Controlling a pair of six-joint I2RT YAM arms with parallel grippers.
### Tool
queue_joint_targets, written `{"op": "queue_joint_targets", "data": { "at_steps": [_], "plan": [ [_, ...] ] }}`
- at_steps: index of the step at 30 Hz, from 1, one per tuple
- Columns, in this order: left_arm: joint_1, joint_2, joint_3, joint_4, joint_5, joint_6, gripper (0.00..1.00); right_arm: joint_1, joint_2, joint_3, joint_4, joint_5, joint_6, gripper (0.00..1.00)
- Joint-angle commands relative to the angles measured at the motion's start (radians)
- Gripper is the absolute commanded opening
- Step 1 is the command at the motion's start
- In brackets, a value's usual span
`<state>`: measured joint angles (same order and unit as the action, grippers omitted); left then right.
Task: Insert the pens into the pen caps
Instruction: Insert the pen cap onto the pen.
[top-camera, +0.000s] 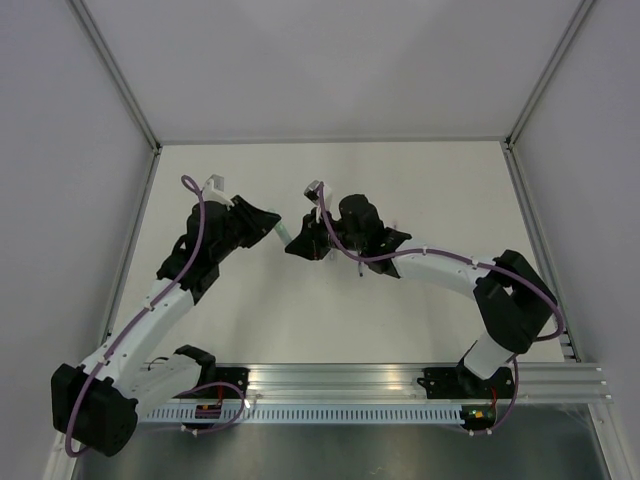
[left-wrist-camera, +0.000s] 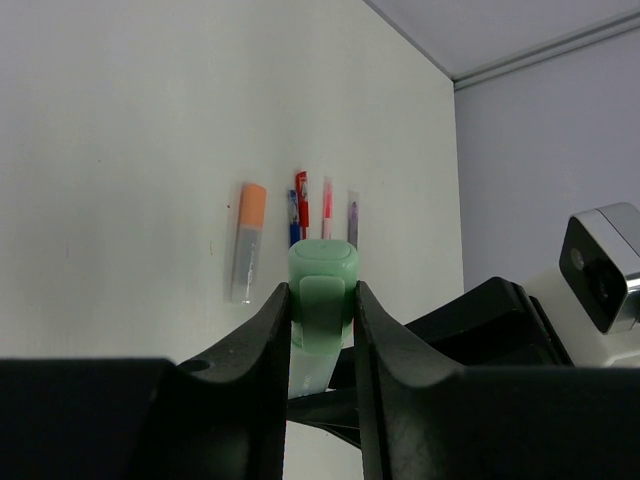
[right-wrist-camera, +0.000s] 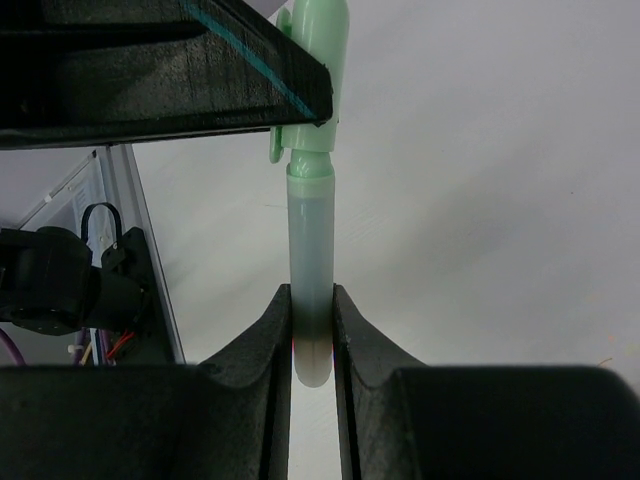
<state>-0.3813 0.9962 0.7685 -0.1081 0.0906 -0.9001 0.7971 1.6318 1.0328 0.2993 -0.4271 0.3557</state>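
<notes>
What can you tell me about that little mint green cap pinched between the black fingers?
The mint green cap is a short, stubby tube of smooth opaque plastic with a rounded closed end and a small side clip. The left gripper clamps its sides, holding it in mid-air. Its open end sits over the tip of a pale translucent pen, held in line by the right gripper; the pen looks only partly in.

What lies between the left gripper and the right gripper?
Only the pale green pen, seen in the right wrist view: the right gripper clamps its barrel, and its far end meets the mint cap in the left gripper.
</notes>
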Motion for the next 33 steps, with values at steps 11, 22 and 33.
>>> {"op": "queue_joint_targets", "data": {
  "at_steps": [11, 22, 33],
  "plan": [
    [-0.034, -0.004, 0.034, -0.162, -0.020, 0.079, 0.02, 0.005, 0.059, 0.157, 0.020, 0.067, -0.069, 0.00],
    [-0.034, -0.083, 0.029, -0.148, 0.084, 0.182, 0.51, 0.005, 0.046, 0.133, 0.018, -0.018, -0.139, 0.00],
    [-0.034, -0.192, 0.012, -0.058, 0.274, 0.323, 0.79, 0.004, -0.039, 0.039, 0.034, -0.122, -0.123, 0.00]
  ]
}}
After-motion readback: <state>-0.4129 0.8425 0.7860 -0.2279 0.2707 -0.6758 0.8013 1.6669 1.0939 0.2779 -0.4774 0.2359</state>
